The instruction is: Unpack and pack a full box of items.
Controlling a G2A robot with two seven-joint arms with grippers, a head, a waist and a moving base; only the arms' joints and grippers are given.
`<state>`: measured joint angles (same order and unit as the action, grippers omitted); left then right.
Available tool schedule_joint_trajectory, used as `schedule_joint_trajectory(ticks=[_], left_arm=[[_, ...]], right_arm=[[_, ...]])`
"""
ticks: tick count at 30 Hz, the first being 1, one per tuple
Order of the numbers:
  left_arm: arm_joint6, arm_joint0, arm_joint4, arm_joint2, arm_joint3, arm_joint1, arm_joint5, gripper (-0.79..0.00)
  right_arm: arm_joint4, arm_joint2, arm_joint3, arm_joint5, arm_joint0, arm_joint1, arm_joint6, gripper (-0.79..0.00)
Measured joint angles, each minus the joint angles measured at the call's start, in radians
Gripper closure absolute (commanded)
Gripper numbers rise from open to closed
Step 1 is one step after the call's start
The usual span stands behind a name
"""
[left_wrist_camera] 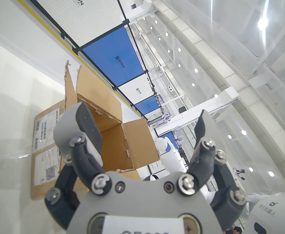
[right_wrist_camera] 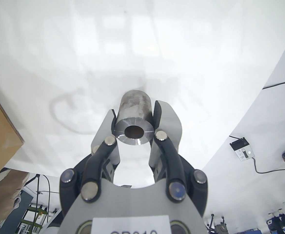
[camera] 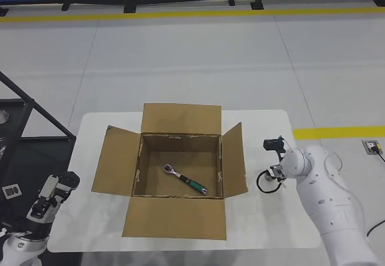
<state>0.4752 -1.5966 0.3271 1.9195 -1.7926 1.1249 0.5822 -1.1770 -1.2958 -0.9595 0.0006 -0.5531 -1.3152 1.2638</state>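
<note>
**A:** Where does the unpacking stand?

**B:** The open brown cardboard box [camera: 173, 216] sits mid-way across the white table [camera: 272, 126], all four flaps folded out. A steel ratchet wrench with a green-and-black handle [camera: 187, 178] lies on the box floor. The right gripper [right_wrist_camera: 135, 116] is to the right of the box, low over the tabletop. Its fingers are clamped on the sides of a short grey steel cylinder with a bore through it [right_wrist_camera: 132, 105].

**A:** So it's setting that down?

**B:** That's my reading, though it could equally be a lift. If it's a placement, the far end face should meet the table flat before the fingers part. A smooth round piece like that will roll if it tips onto its side.

**A:** And where should it go?

**B:** Well apart from the box's right flap. That way the flap won't catch it, and the arm has room to go back in for the wrench.

**A:** What about the left gripper [left_wrist_camera: 142, 112]?

**B:** It's off the box's left side, near the table's front corner. Its jaws are spread wide and hold nothing, and it points up past the box wall.
</note>
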Motion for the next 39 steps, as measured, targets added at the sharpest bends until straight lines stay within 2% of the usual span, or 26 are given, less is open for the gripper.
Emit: schedule_joint_trajectory(ticks=[3, 6, 10, 14, 18, 21, 24, 31, 34, 39], left_arm=[[0.000, 0.000, 0.000, 0.000, 0.000, 0.000, 0.000, -0.785], [0.000, 0.000, 0.000, 0.000, 0.000, 0.000, 0.000, -0.785], [0.000, 0.000, 0.000, 0.000, 0.000, 0.000, 0.000, -0.785], [0.000, 0.000, 0.000, 0.000, 0.000, 0.000, 0.000, -0.785], [0.000, 0.000, 0.000, 0.000, 0.000, 0.000, 0.000, -0.785], [0.000, 0.000, 0.000, 0.000, 0.000, 0.000, 0.000, -0.785], [0.000, 0.000, 0.000, 0.000, 0.000, 0.000, 0.000, -0.785], [0.000, 0.000, 0.000, 0.000, 0.000, 0.000, 0.000, -0.785], [0.000, 0.000, 0.000, 0.000, 0.000, 0.000, 0.000, -0.785], [0.000, 0.000, 0.000, 0.000, 0.000, 0.000, 0.000, -0.785]], right_arm=[[-0.030, -0.018, -0.112, 0.041, -0.028, 0.009, -0.007, 0.000], [-0.095, -0.031, -0.321, 0.097, -0.086, 0.019, 0.021, 0.000], [-0.309, 0.001, -0.652, 0.185, -0.146, 0.029, 0.174, 0.000], [-0.459, 0.074, -0.900, 0.171, -0.135, 0.023, 0.263, 0.000], [-0.504, 0.179, -1.012, 0.117, -0.074, 0.007, 0.252, 0.000], [-0.461, 0.279, -0.970, 0.061, 0.011, -0.016, 0.214, 0.000], [-0.373, 0.378, -0.835, 0.002, 0.126, -0.048, 0.171, 0.000], [-0.072, 0.624, -0.335, -0.125, 0.398, -0.173, 0.008, 0.000], [0.024, 0.700, -0.157, -0.174, 0.454, -0.228, -0.071, 0.000], [0.136, 0.786, 0.070, -0.270, 0.483, -0.304, -0.159, 0.000]])
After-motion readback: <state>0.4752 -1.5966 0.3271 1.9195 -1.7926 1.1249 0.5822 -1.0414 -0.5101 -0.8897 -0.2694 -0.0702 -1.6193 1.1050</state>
